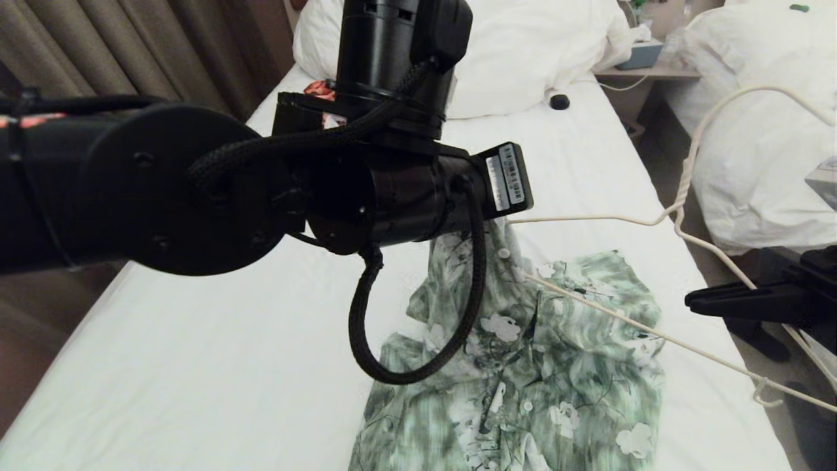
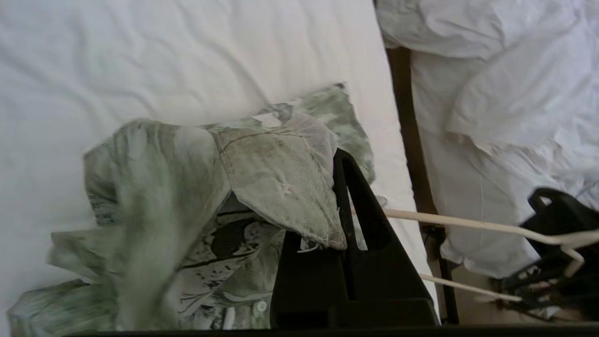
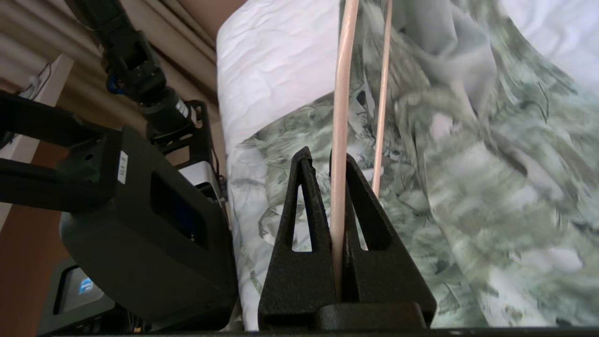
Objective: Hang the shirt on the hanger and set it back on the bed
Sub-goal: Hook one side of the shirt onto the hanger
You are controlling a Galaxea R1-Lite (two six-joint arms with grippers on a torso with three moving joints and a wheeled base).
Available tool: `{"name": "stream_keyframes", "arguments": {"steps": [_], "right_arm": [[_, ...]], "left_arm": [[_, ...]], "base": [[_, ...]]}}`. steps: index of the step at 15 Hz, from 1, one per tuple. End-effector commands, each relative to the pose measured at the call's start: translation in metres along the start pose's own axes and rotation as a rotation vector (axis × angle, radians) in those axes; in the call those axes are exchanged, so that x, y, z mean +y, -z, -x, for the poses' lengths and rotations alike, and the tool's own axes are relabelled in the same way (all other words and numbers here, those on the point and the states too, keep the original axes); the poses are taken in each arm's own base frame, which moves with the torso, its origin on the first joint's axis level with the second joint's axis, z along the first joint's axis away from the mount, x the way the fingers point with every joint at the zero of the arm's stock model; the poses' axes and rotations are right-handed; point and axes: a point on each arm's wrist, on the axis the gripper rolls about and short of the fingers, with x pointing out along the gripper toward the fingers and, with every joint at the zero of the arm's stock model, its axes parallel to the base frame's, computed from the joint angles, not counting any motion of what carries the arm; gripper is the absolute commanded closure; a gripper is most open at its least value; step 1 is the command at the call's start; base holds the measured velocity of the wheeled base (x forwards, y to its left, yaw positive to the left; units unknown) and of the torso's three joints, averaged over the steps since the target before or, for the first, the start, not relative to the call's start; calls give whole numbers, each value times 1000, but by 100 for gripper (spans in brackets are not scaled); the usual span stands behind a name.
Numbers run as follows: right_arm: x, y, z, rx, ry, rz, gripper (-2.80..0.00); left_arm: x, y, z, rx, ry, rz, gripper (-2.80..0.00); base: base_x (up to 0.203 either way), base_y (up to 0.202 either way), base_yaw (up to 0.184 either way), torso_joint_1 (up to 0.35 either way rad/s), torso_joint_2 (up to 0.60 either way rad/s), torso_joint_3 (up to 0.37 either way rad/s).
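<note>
The green-and-white floral shirt (image 1: 543, 373) lies crumpled on the bed (image 1: 196, 366), with one part pulled up toward my left wrist. My left gripper (image 2: 338, 157) is shut on the shirt's collar (image 2: 281, 182); the fabric covers one finger, and in the head view my own arm hides the gripper. The thin cream hanger (image 1: 683, 176) hangs tilted over the shirt's right side, its lower bar (image 1: 654, 333) crossing the cloth. At the bed's right edge my right gripper (image 1: 696, 301) is shut on one hanger rod (image 3: 344, 93), which runs between the fingers (image 3: 299, 196).
My left arm (image 1: 196, 183) fills the head view's middle and left. Large white pillows (image 1: 523, 52), an orange garment (image 1: 320, 88) and a small black object (image 1: 559, 101) lie at the bed's head. A second white-duvet bed (image 1: 765, 131) stands to the right across a narrow gap.
</note>
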Motion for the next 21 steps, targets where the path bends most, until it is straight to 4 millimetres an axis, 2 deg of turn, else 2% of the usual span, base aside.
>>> {"name": "stream_keyframes", "arguments": {"steps": [1,4,6,8,9,15,17,19,21], "right_arm": [[1,-3,-1,-5,-12,12,0],[-1,-12,5,-20,9,45,0],[-2,-16,13,-32,42,61,0],[-2,-15,16,-41,44,58,0],[2,-16,16,-43,40,65,0],[16,-23,4,-43,-35,104,0],[21,-21,2,-40,-43,104,0],[22,-18,2,-34,-39,96,0],[21,-17,2,-35,-40,94,0]], "left_arm": [[-16,7,5,15,45,-23,0],[-41,20,20,42,122,-55,0],[-58,25,42,62,178,-73,0],[-75,21,64,53,247,-77,0],[-80,19,68,52,261,-89,0],[-100,34,57,75,296,-212,0],[-102,32,53,64,295,-230,0],[-100,31,53,58,295,-268,0],[-109,35,62,63,333,-280,0]], "base": [[0,0,0,0,0,0],[0,0,0,0,0,0],[0,0,0,0,0,0],[0,0,0,0,0,0],[0,0,0,0,0,0],[0,0,0,0,0,0],[0,0,0,0,0,0],[0,0,0,0,0,0],[0,0,0,0,0,0]]}}
